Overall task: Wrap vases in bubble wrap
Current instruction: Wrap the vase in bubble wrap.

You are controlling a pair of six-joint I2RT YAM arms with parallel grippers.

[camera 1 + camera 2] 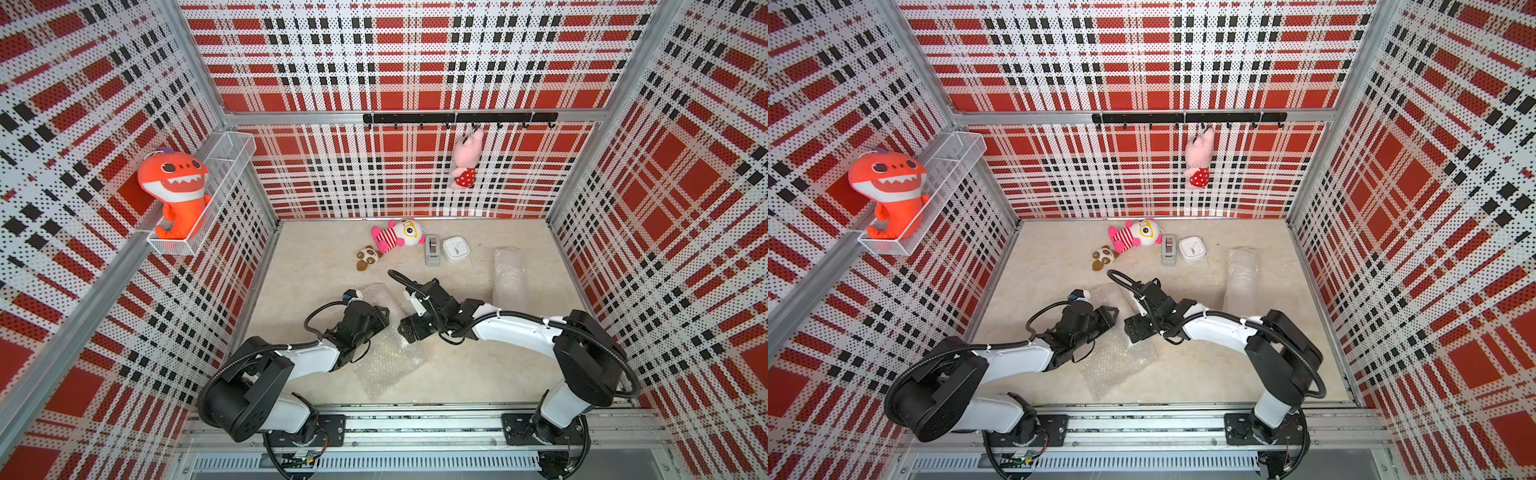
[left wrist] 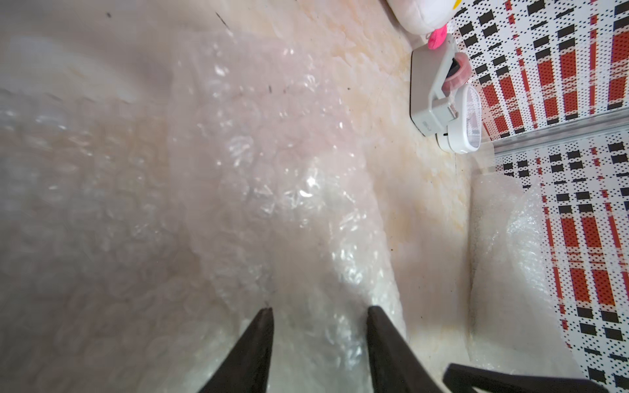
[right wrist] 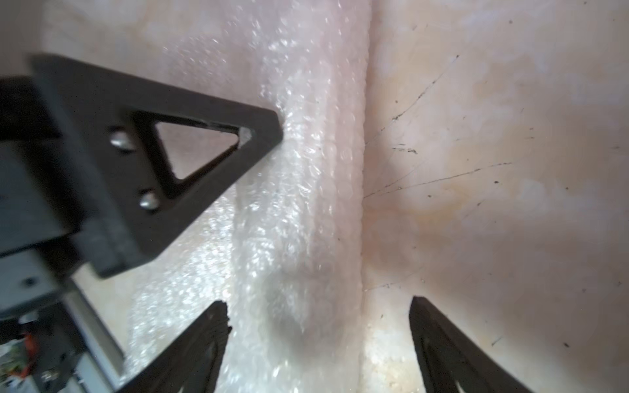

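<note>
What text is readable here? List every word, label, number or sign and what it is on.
No text here can be read.
Tape dispenser: a faint mark on its grey base, too blurred to read.
White square clock: dial markings too small to read.

Glossy, crinkly translucent plastic bubble wrap (image 3: 299, 190) on a matt, scratched cream tabletop (image 3: 493, 136).

We find no text that we can read; a small mark on the grey tape dispenser (image 2: 429, 102) is too blurred.
</note>
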